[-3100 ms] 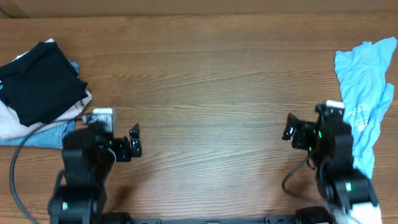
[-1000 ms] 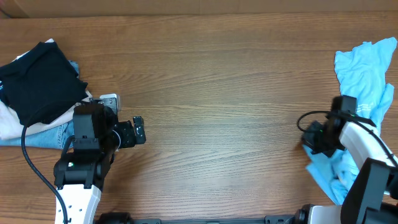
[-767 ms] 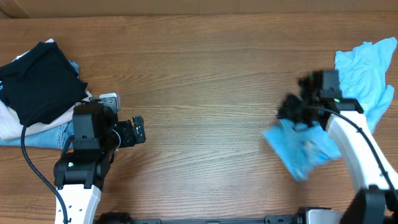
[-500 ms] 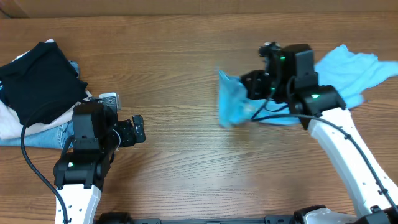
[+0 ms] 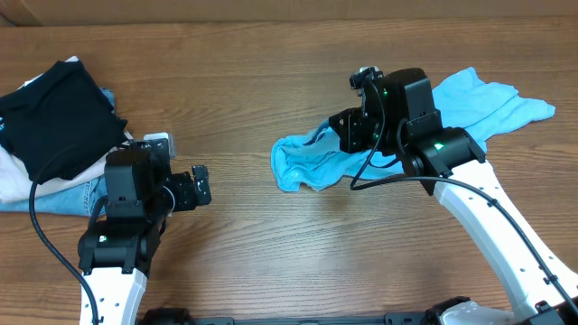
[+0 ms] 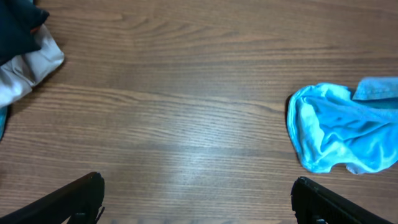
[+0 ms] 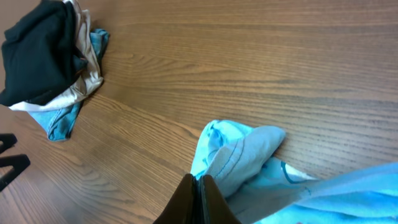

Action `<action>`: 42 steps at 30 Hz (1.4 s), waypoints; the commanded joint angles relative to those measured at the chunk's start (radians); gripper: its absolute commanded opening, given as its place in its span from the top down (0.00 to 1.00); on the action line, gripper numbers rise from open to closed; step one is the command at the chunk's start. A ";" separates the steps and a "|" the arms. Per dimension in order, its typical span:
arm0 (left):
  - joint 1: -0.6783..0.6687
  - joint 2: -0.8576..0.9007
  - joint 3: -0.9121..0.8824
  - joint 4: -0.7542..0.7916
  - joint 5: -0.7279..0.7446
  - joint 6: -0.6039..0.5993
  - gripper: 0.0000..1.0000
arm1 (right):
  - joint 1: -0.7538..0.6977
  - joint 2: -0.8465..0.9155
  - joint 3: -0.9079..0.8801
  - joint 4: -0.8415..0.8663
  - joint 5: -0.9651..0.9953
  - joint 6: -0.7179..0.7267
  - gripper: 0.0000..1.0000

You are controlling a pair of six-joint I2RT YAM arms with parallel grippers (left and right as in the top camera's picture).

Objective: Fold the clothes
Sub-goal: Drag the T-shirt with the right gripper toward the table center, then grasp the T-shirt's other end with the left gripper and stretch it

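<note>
Under right pincer (image 7: 198,186), T-shirt (image 5: 312,162) partly obscured

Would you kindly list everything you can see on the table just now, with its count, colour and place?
T-shirt: one, sky blue, crumpled, stretched from the table's middle to its right edge.
black garment: one, black, on top of the pile at the left edge.
pale cloth: at least one, white to beige, under the black garment.
denim jeans: one, blue, bottom of that pile.
table: one, brown wood.
left claw: one, black, open, right of the pile.
right claw: one, black, shut on the T-shirt.
</note>
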 commanded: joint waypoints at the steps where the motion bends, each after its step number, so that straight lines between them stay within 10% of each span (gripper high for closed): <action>1: 0.004 0.000 0.024 0.027 0.042 -0.009 0.02 | 0.002 -0.008 0.020 0.005 0.008 -0.005 0.96; 10: 0.004 0.011 0.024 0.158 0.166 -0.006 0.01 | 0.008 0.084 0.020 0.446 0.126 -0.026 0.83; 15: 0.003 0.042 0.024 0.162 0.201 -0.006 0.00 | 0.002 0.132 0.020 0.481 0.138 0.003 0.00; 26: -0.205 0.222 0.024 0.185 0.327 -0.188 0.00 | -0.082 0.075 0.020 -0.105 0.532 0.234 0.00; 42: -0.473 0.690 0.024 0.567 0.256 -0.697 0.00 | -0.331 -0.116 0.020 -0.332 0.533 0.278 0.00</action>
